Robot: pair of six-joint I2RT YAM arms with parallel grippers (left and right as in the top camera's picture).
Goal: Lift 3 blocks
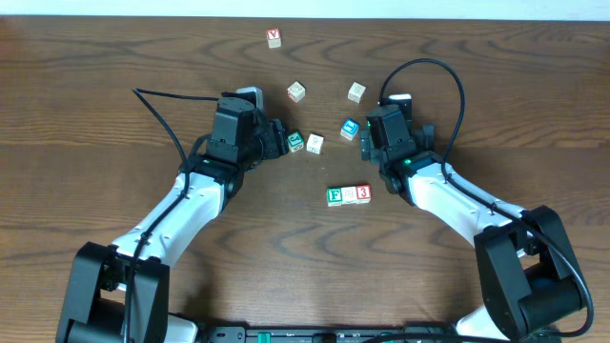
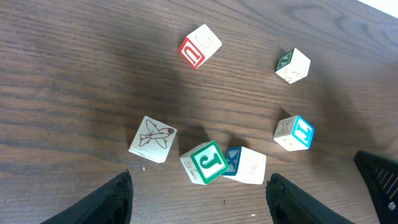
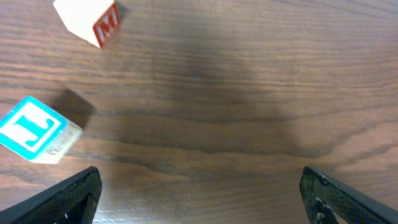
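Three blocks [image 1: 349, 195] are lying in one touching row on the table [image 1: 114, 57]: the green F block [image 1: 335, 197] at the 9 o'clock end, the pale block [image 1: 349, 193] in the middle and the red 3 block [image 1: 363, 192] at the 3 o'clock end. Neither gripper is touching them. The left gripper [image 2: 200, 186] is standing spread wide and gripping nothing. In its wrist view a green J cube [image 2: 205, 163] is sitting just ahead of the gap between the fingers, clear of both. That cube is just apart from a blue-faced cube [image 2: 245, 165] at its 3 o'clock, while an airplane cube [image 2: 152, 140] is resting slightly apart at about its 10 o'clock. The right gripper [image 3: 200, 180] is also gaping wide, with only bare wood showing between its fingers. A blue I cube [image 3: 34, 129] is sitting outside that gap, at 10 o'clock in its wrist view. From overhead the row is lying at about 5 o'clock of the left gripper and 7 o'clock of the right one, near both yet apart from them. Bare wood is opening around the row toward 6 o'clock, while toward 12 o'clock loose cubes are crowding the space. A red V cube [image 1: 274, 38] is sitting well off at 12 o'clock, near the table's far edge, and wide bare stretches are running out toward 9 and 3 o'clock.
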